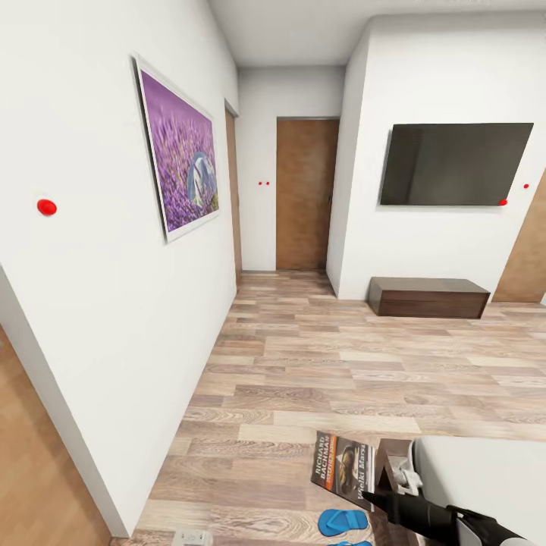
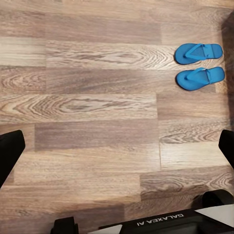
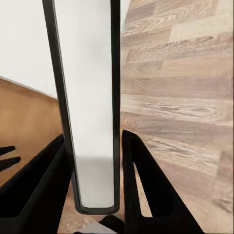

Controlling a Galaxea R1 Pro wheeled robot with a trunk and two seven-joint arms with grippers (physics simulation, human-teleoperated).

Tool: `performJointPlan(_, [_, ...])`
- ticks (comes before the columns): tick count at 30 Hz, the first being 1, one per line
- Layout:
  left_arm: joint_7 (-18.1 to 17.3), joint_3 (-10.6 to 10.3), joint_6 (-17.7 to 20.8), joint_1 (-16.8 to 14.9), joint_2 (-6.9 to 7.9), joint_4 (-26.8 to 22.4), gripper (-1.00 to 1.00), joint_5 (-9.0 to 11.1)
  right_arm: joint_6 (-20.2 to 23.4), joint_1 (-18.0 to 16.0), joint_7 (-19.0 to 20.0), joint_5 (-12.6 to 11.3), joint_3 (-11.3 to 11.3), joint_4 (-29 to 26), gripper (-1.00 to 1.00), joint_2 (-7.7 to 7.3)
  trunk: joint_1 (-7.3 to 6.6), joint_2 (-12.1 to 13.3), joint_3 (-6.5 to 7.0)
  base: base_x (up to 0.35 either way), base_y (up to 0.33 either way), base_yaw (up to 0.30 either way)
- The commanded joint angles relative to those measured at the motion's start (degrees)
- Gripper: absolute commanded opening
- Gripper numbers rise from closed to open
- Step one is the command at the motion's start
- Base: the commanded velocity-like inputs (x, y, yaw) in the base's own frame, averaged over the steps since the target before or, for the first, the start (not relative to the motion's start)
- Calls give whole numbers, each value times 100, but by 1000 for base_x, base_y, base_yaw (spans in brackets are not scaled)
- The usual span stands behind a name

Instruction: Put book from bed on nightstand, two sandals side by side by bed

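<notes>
1. Right gripper (image 3: 95, 170) was clamped on the book (image 1: 343, 469), held edge-on near the bed (image 1: 485, 474); a slipping thick book looked the main risk.
2. Left gripper (image 2: 117, 146) hung fingers apart over wood floor (image 2: 97, 107), the sandals (image 2: 199, 65) side by side below it.
3. Right arm (image 1: 440, 519) reached forward, low.

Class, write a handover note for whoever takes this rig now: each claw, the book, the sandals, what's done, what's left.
Left claw: open, empty, over the wood floor.
Right claw: shut on the book, held above the floor.
One sandal lies beside the other sandal on the floor, close but apart. That part looks done; check they sit next to the bed.
Left to do: set the book on a nightstand.
</notes>
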Motion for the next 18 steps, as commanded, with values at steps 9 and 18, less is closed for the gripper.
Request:
performJointPlan(9, [-14,-48,-26,-7,0,11,100,54,29,-4,-575,54,-46,-5,-100,46,1,-6,-8,0,0,0])
performJointPlan(18, [-14,-48,-26,-7,0,11,100,52,26,-2,-582,56,-48,-5,-100,50,1,-6,-6,0,0,28])
